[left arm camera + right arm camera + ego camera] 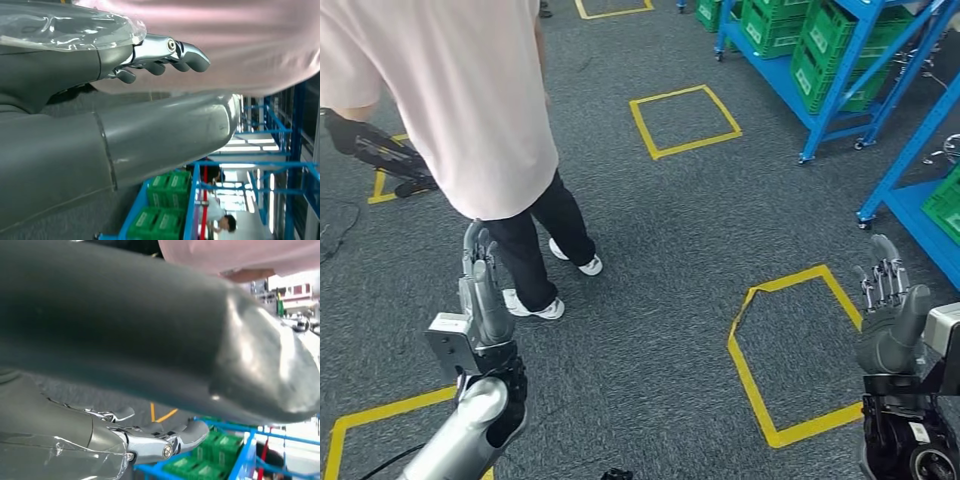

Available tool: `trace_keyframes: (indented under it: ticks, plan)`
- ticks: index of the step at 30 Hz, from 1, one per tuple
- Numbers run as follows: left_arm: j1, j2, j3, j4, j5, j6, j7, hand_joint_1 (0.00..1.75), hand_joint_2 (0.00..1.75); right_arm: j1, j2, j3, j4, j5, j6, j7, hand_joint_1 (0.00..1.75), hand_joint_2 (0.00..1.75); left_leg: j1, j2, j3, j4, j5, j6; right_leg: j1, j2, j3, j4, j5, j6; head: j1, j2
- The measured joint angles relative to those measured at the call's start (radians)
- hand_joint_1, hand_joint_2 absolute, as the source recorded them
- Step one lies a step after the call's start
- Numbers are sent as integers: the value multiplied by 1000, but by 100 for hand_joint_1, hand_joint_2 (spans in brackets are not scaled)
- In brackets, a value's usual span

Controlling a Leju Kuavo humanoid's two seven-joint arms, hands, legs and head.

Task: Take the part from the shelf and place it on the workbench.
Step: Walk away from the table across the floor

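Both my left hand [480, 290] and right hand [887, 315] are released and empty, since the shelf [848, 70] stands well ahead of the right hand, unreached.

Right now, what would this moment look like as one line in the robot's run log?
left hand: open, empty | right hand: open, empty | blue shelf: ahead right, green crates | person: standing close by left hand | part: not picked yet

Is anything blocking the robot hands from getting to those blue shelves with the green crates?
Nothing visible does. Both the left robot hand and right robot hand are empty, and open carpet leads to the blue shelves. The person stands left, aside.
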Motion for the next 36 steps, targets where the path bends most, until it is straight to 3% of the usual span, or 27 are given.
trace_keyframes:
  ticks: [1, 3, 5, 7, 9, 11, 13, 14, 15, 16, 18, 20, 22, 23, 25, 27, 28, 29, 30, 31, 33, 35, 36]
  plan:
    - [-1, 0, 0, 0, 1, 0, -1, 0, 0, 0, 0, 0, 0, -1, -1, 0, 0, 0, 2, -7, 26, -61, 39, 1, -1, 15, 1, 1, 0, 1, 0, 0]
    - [-4, 0, 0, 0, 3, 0, -3, 0, 0, -1, 0, 0, 0, -3, -2, -3, 0, 0, 8, -46, 84, -198, 98, 6, 0, 42, -3, 6, -1, 5, 0, 0]
    - [-5, 0, 0, 0, 6, 0, -6, 0, 0, 0, 0, 0, 0, -3, -5, -5, 0, 0, 10, -70, 108, -257, 110, 12, -1, 66, -12, 10, 0, 16, 2, 0]
    - [-9, 0, 0, 0, 10, 0, -9, 0, 0, 4, 0, -1, 0, -3, -9, -6, 0, 0, 8, -50, 111, -264, 112, 22, -6, 85, -19, 9, 3, 29, 3, 0]
    - [-16, -2, 0, 0, 13, 0, -11, 0, 0, 8, -1, -3, 0, -3, -12, -7, 0, 0, 8, -29, 117, -274, 116, 35, -4, 48, -34, 42, -18, 39, 7, 0]
    - [-19, -4, 0, 0, 15, 0, -12, 0, 0, 11, -1, -4, 0, -3, -14, -7, 0, 0, 5, -6, 122, -280, 117, 43, -4, -16, -84, 154, -77, 47, 13, 0]
    - [-18, -4, 0, 1, 19, 0, -14, 0, 0, 13, -1, -4, 0, -3, -17, -7, 0, 0, 2, 20, 123, -280, 115, 46, -8, -40, -143, 278, -124, 52, 15, 0]
    - [-19, -4, 0, 2, 22, 0, -15, 0, 0, 15, -1, -4, 0, -3, -20, -7, 0, 0, 1, 32, 123, -280, 114, 45, -9, -43, -153, 299, -124, 53, 15, 0]
    - [-21, -4, 0, 4, 26, 0, -17, 0, 0, 17, -1, -5, 0, -2, -22, -7, 0, 0, 1, 45, 125, -280, 112, 45, -10, -47, -143, 280, -105, 52, 15, 0]
    - [-24, -5, 0, 6, 31, 0, -21, 0, 0, 18, -1, -7, 0, -1, -24, -7, 0, 0, 0, 57, 127, -280, 110, 43, -10, -55, -113, 222, -72, 50, 15, 0]
    - [-30, -7, 0, 10, 40, 0, -29, 0, 0, 18, -1, -11, -1, 4, -29, -8, 0, 0, -3, 78, 134, -278, 105, 37, -1, -100, -39, 79, -18, 42, 15, 0]
    - [-35, -8, 0, 14, 47, 0, -36, 0, 0, 19, -1, -16, -4, 9, -34, -8, 0, 0, -7, 99, 138, -277, 100, 29, 11, -128, -7, 9, -5, 30, 15, 0]
    - [-38, -9, 0, 17, 53, 0, -40, 0, 0, 23, -1, -22, -6, 11, -38, -9, 0, 0, -9, 124, 141, -278, 97, 21, 15, -106, -7, 3, -4, 19, 14, 0]
    - [-41, -9, 0, 19, 54, 0, -42, 0, 0, 26, -1, -25, -7, 12, -39, -10, 0, 0, -7, 121, 142, -272, 90, 16, 12, -92, -5, -2, -1, 13, 13, 0]
    - [-46, -10, 0, 21, 56, 0, -46, 0, 0, 30, -1, -30, -11, 14, -41, -12, 0, 0, -3, 76, 118, -209, 51, 7, 5, -68, 1, -11, 5, 1, 11, 0]
    - [-46, -10, 0, 26, 59, 0, -48, 0, 0, 32, -1, -32, -14, 15, -41, -13, 0, 0, -1, 21, 50, -73, -12, 2, 2, -45, 1, -13, 8, -5, 6, 0]
    - [-45, -9, 0, 29, 60, 0, -48, 0, 0, 34, -1, -33, -14, 15, -41, -13, 0, 0, -1, 10, 16, -10, -32, 0, 2, -31, 0, -13, 8, -6, 4, 0]
    - [-44, -9, 0, 32, 61, 0, -48, 0, 0, 37, -1, -33, -14, 15, -41, -13, 0, 0, 0, 5, -4, 21, -34, 0, 2, -16, -1, -12, 8, -6, 4, 0]
    - [-44, -9, 0, 34, 61, 0, -48, 0, 0, 39, -1, -34, -14, 15, -41, -13, 0, 0, 0, 3, -5, 12, -16, 0, 2, -2, -1, -11, 8, -6, 3, 0]
    - [-44, -9, 0, 36, 61, 0, -48, 0, 0, 40, -1, -34, -14, 15, -41, -13, 0, 0, 1, -2, 14, -36, 18, 2, 2, 14, -1, -9, 8, -6, 3, 0]
    - [-46, -8, 0, 38, 61, 0, -48, 0, 0, 41, -1, -35, -14, 15, -41, -14, 0, 0, 5, -41, 77, -178, 87, 6, 2, 41, -4, -2, 6, -2, 3, 0]
    - [-48, -8, 0, 39, 61, 0, -48, 0, 0, 43, -1, -37, -14, 16, -41, -15, 0, 0, 7, -71, 111, -257, 111, 14, 2, 66, -12, 5, 5, 8, 4, 0]
    - [-49, -8, 0, 40, 61, 0, -48, 0, 0, 45, -1, -39, -14, 16, -41, -15, 0, 0, 6, -69, 113, -263, 109, 20, 2, 77, -16, 5, 6, 14, 4, 0]
